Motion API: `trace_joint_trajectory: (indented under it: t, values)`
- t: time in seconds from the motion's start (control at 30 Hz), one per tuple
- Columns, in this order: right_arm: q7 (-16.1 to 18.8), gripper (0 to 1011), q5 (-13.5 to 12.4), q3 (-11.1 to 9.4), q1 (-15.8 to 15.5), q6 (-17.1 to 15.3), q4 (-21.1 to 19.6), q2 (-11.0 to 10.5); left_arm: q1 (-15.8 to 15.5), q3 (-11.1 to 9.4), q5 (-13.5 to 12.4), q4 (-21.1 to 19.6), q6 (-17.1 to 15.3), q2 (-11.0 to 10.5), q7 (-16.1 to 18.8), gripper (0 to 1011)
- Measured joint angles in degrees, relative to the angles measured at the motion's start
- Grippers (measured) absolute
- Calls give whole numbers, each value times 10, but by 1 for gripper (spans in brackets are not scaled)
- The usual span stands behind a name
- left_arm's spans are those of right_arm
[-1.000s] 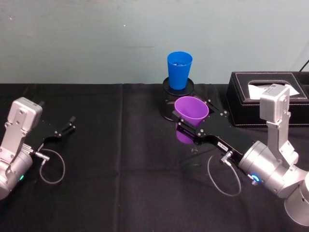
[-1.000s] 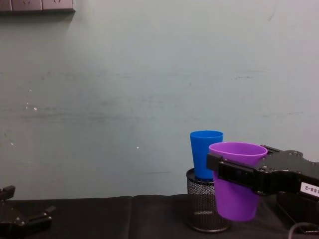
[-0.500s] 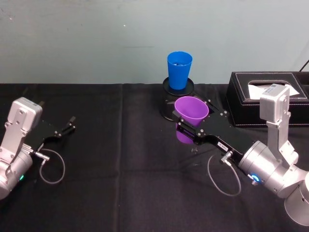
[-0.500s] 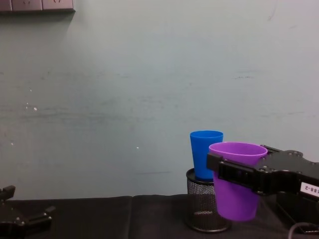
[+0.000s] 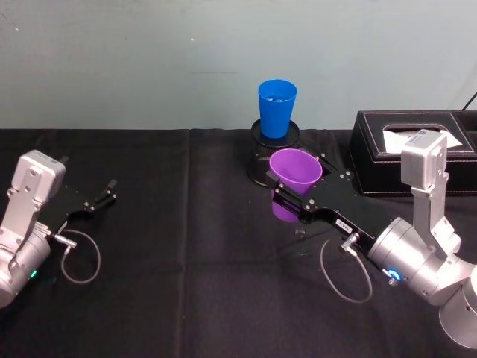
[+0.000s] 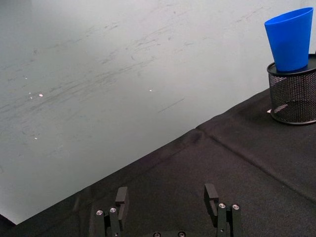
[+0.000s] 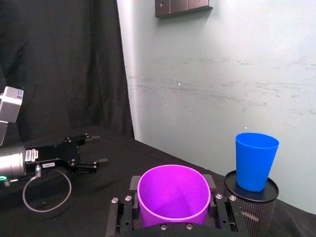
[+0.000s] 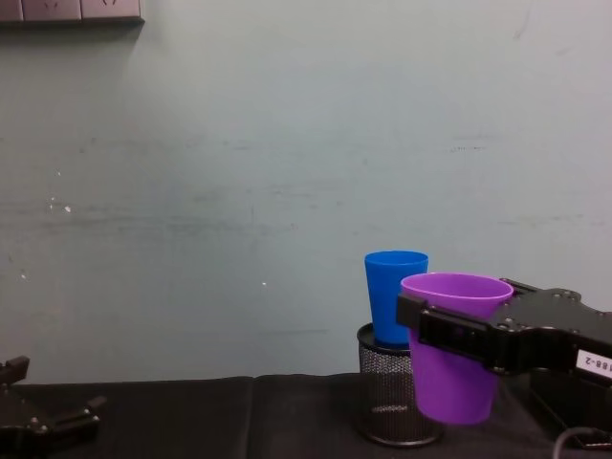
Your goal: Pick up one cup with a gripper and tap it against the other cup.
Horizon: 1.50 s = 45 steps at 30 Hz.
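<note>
You've got the purple cup (image 5: 294, 168) lifted off the desk (image 5: 186, 261), clamped in your right gripper (image 5: 298, 184), near the blue cup (image 5: 276, 107); the tap looks left to do, and your left gripper (image 5: 102, 195) sits far left, fingers apart.

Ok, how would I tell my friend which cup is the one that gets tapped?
Look to the far edge of the black-clothed table, just left of the black tissue box, where a round black wire-mesh pen holder stands. The bright blue tapered plastic cup sits upright in its top. Its neighbour, the purple plastic cup, is clamped in the right gripper, nearer the robot.
</note>
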State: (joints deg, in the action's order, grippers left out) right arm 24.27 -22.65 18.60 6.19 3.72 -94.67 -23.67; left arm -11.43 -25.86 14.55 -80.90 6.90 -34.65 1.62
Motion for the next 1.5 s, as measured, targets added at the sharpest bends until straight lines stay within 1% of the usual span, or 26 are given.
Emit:
trace_joint_trajectory:
  t: [1.5]
  values:
    - [0,754,0,0,0,0,0,0,0,0,0,0,0,0,0,1000]
